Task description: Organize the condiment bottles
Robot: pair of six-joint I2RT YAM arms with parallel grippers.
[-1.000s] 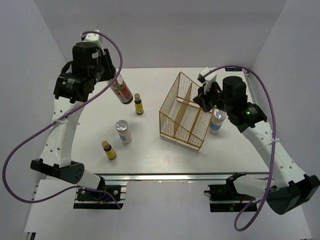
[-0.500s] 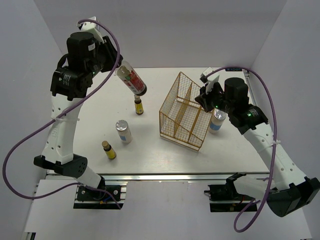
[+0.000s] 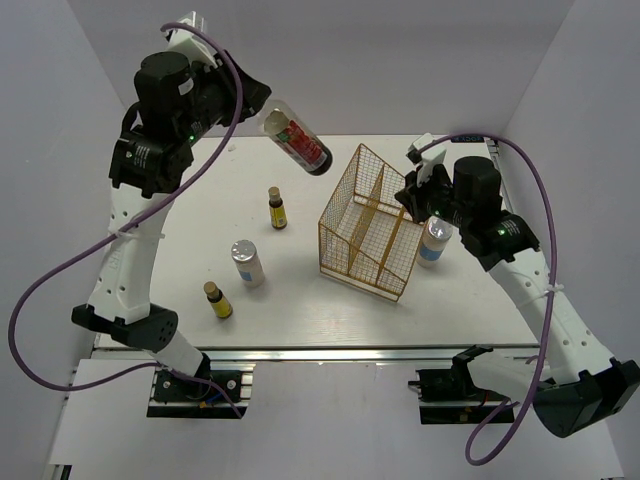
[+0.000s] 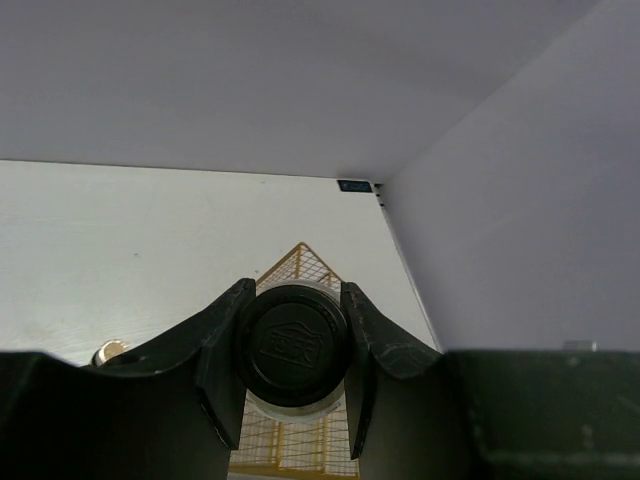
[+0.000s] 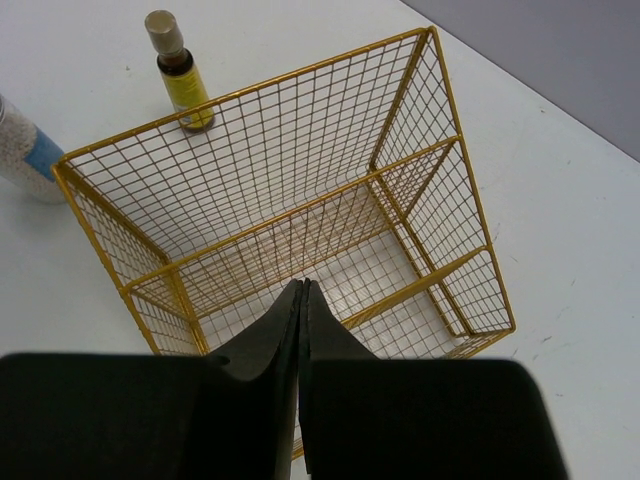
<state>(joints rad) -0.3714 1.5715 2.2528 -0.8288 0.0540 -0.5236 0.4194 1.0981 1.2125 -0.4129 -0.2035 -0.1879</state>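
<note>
My left gripper (image 3: 262, 118) is shut on the cap end of the tall clear bottle with a red label (image 3: 298, 142), held slanting in the air left of the gold wire basket (image 3: 368, 228). In the left wrist view its dark cap (image 4: 291, 341) sits between my fingers. One amber bottle (image 3: 276, 208) stands at mid-table and another (image 3: 217, 300) nearer the front. A white cylinder (image 3: 246, 263) stands between them, and a second one (image 3: 433, 242) stands right of the basket. My right gripper (image 3: 408, 196) is shut and empty at the basket's upper right edge.
The basket looks tipped, and the right wrist view looks into its divided inside (image 5: 431, 32), with an amber bottle (image 5: 180, 75) and a white cylinder (image 5: 25, 150) beyond it. Grey walls enclose the white table (image 3: 330, 310) on three sides.
My left arm has lifted the red-label bottle up and to the right, toward the basket. The right arm has stayed almost still.
</note>
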